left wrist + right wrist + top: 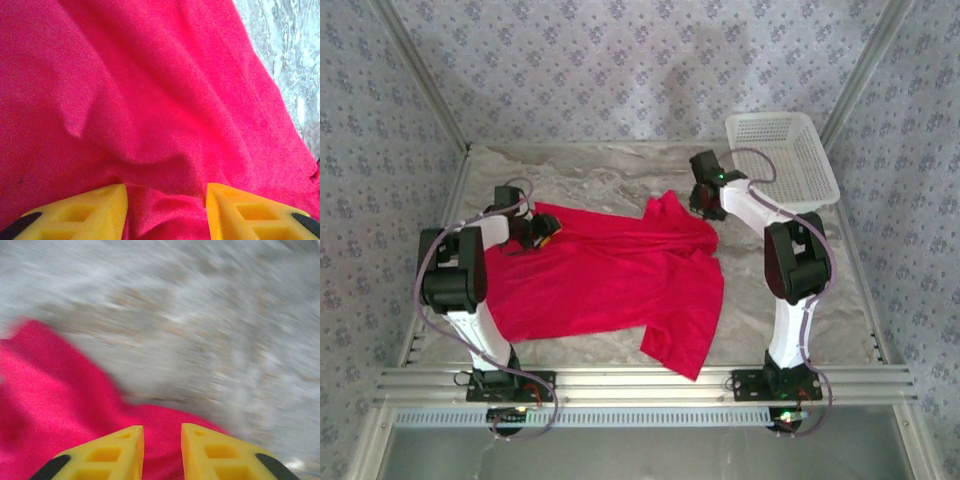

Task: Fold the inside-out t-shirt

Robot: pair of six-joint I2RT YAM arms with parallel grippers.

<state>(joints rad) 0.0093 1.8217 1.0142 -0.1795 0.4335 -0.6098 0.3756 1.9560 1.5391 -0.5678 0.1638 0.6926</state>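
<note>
The inside-out t-shirt [610,280] is plain red and lies spread and rumpled across the middle of the table, with one sleeve hanging toward the front edge. My left gripper [542,232] sits at the shirt's upper left edge. In the left wrist view it [166,192] is open, its yellow fingers pressed down on the red cloth [150,90] with a low ridge of fabric between them. My right gripper [700,200] hovers at the shirt's upper right corner. In the blurred right wrist view it [162,432] stands open, with red cloth [50,390] below the narrow gap.
A white mesh basket [785,160] stands at the back right corner. The marbled grey table [600,180] is bare behind the shirt and shows past the cloth [200,315]. Patterned walls close in the back and both sides.
</note>
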